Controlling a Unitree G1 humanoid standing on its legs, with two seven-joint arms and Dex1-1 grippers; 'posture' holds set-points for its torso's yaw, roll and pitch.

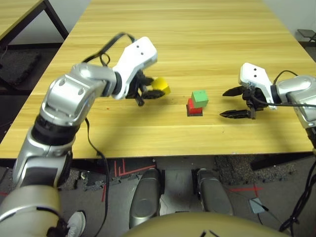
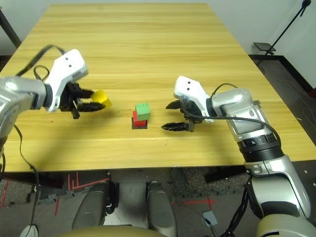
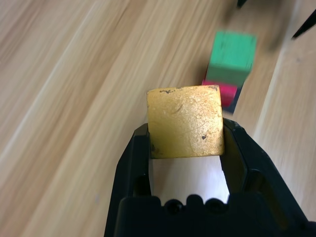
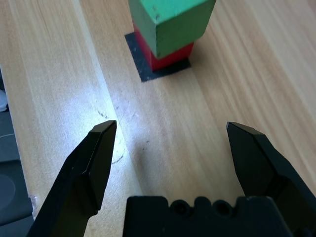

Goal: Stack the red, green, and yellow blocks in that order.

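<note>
- Trouble is likeliest at the drop: my left hand (image 1: pixel 148 92) is clamped on the yellow block (image 3: pixel 185 122), held above the bench (image 1: pixel 197 29), well left of the stack.
- Green block (image 1: pixel 200 98) sits askew on the red block (image 1: pixel 193 108), so a nudge could topple it.
- My right hand (image 2: pixel 174 115) gapes empty just beside them.

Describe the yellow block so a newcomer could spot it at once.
Start at the wooden table and find the robot's left gripper, left of the red-and-green stack. The yellow block is clamped in its jaws, raised off the surface. It is the one cube not in the stack.
</note>
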